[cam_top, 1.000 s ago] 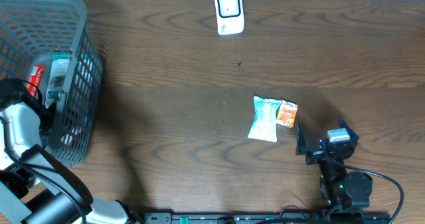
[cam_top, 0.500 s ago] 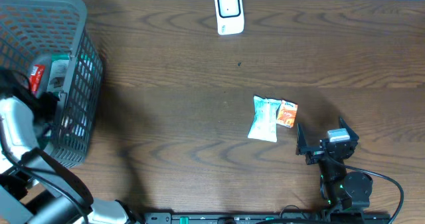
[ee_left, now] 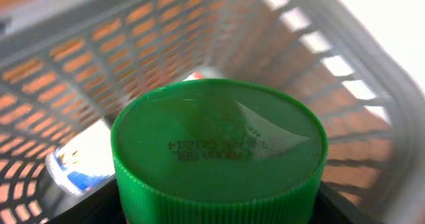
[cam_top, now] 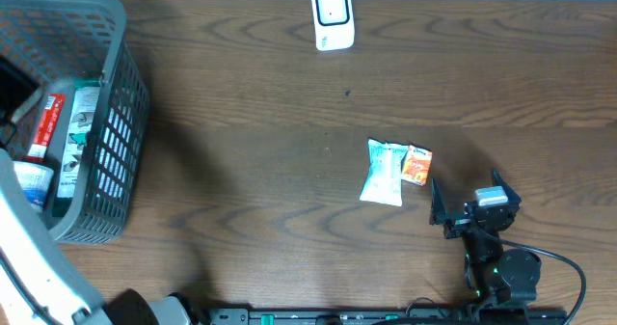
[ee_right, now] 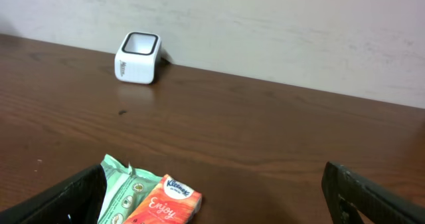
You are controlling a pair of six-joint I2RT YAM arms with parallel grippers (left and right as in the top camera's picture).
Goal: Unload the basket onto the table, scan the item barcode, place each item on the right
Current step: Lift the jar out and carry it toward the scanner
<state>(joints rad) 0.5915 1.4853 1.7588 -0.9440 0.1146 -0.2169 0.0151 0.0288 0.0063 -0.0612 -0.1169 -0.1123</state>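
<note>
the left hand (ee_left: 219,214) is up above the basket (cam_top: 116,84) at 9 o'clock. the green cap (ee_left: 219,144) of a bottle sits right between its fingers, and they are pinching it. the right hand (cam_top: 469,198) is spread wide at 5 o'clock, holding nothing.

to do this well i'd keep a firm hold below the cap and stay clear of the basket wall. then i'd carry the bottle to the scanner (cam_top: 333,18) at 12 o'clock and turn it until the barcode, which i can't see from here, faces the window.

count: one basket, one scanner and two packets on the tabletop (cam_top: 241,171), a green-white packet (cam_top: 384,171) touching an orange tissue pack (cam_top: 416,164). at least three more items lie in the basket.
</note>
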